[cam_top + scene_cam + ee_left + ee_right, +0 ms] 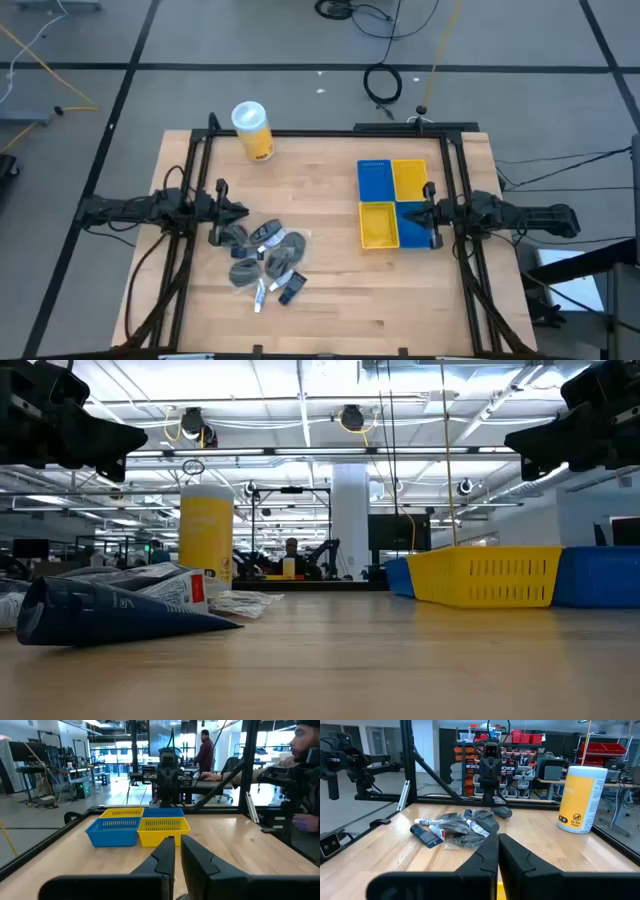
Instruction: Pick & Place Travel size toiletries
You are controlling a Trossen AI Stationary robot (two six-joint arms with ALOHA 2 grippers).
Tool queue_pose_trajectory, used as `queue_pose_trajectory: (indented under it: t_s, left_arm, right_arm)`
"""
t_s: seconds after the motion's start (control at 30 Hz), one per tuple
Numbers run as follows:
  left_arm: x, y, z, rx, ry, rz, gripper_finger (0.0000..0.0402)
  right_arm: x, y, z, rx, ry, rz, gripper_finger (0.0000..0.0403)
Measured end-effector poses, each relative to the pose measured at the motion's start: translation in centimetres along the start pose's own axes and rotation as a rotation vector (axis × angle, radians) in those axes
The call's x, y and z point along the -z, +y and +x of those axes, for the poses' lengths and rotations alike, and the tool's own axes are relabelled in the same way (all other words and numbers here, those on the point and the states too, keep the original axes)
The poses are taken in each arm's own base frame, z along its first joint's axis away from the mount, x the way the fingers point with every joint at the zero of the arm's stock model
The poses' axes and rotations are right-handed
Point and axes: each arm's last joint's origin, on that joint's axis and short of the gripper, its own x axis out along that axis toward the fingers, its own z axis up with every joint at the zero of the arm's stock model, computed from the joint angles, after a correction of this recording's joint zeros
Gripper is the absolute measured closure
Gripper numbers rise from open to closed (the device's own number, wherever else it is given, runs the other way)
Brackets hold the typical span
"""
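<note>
Spanning a lab floor, the wooden table [330,290] carries toiletries [265,258] and tray [394,203]; left gripper [243,210] and right gripper [422,212] hover closed, empty.

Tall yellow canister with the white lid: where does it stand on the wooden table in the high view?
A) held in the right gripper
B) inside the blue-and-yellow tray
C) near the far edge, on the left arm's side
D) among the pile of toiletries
C: the tall yellow canister with the white lid stands alone near the far edge, apart from the pile of toiletries and the blue-and-yellow tray.
</note>
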Motion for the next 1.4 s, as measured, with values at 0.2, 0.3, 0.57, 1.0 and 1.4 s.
queue_pose_trajectory:
  t_s: [0.2,0.3,0.57,1.0,1.4]
  left_arm:
    - [-0.01,0.0,0.0,0.0,0.0,0.0,0.0371]
    - [-0.01,0.0,0.0,0.0,0.0,0.0,0.0371]
    - [0.0,0.0,0.0,0.0,0.0,0.0,0.0371]
    - [0.0,0.0,0.0,0.0,0.0,0.0,0.0371]
    - [-0.01,0.0,0.0,0.0,0.0,0.0,0.0371]
  right_arm:
    - [-0.01,0.0,0.0,0.0,0.0,0.0,0.0403]
    - [0.0,0.0,0.0,0.0,0.0,0.0,0.0403]
    - [0.0,0.0,0.0,0.0,0.0,0.0,0.0403]
    - [-0.01,0.0,0.0,0.0,0.0,0.0,0.0403]
    - [-0.17,0.01,0.0,-0.006,-0.017,0.05,0.0403]
